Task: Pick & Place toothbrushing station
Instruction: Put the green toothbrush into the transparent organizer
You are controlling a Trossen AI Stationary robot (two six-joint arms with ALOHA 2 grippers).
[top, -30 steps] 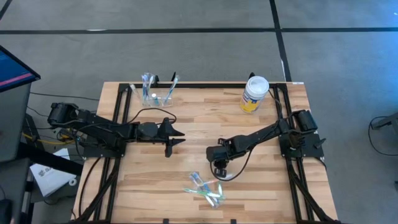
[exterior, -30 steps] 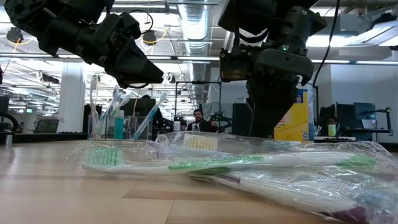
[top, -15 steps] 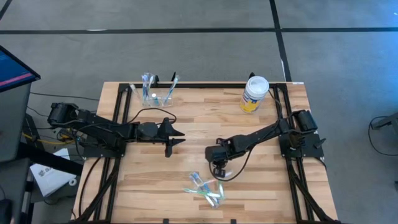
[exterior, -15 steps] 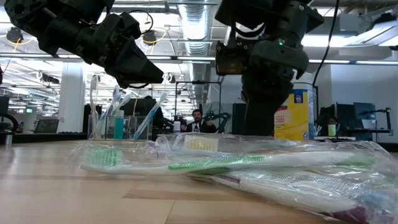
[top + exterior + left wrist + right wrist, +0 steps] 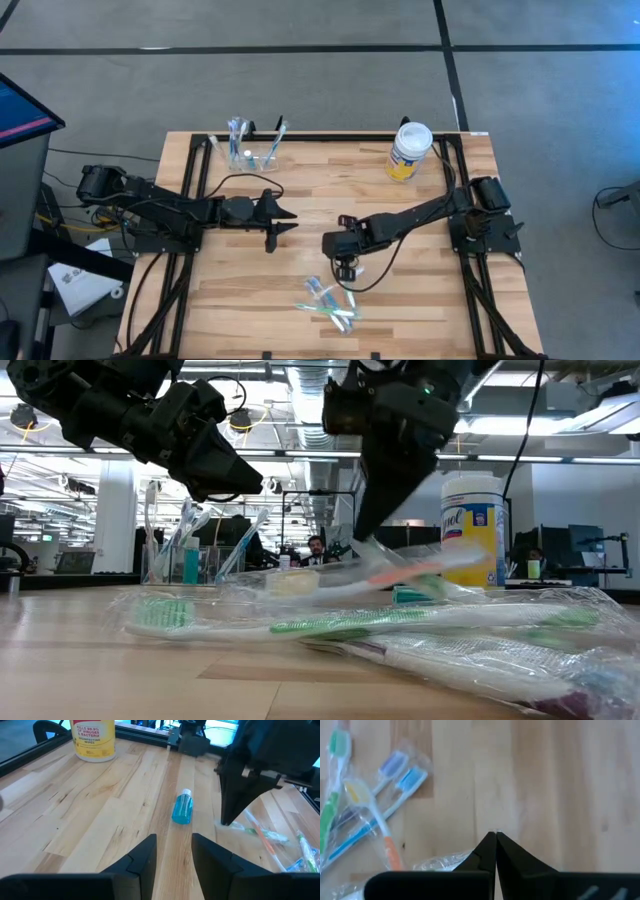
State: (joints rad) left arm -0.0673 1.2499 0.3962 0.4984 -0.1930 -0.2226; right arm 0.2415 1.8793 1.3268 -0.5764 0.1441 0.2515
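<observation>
I see the right pincer (image 5: 365, 540) clenched on a wrapped toothbrush (image 5: 400, 572), lifted clear; cup (image 5: 255, 157) lies far-left. Left pincer (image 5: 172, 852) empty, half-parted, nearer.

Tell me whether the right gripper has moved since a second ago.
Yes. In the high view the right gripper, shut on the green-and-white toothbrush, has shifted left, farther from the yellow-labelled wipes canister, lifting its wrapped brush off the table.

Toothbrush pile (image 5: 328, 303) blocks front centre; cup (image 5: 245, 152), jar (image 5: 409, 151) flank open rear.
</observation>
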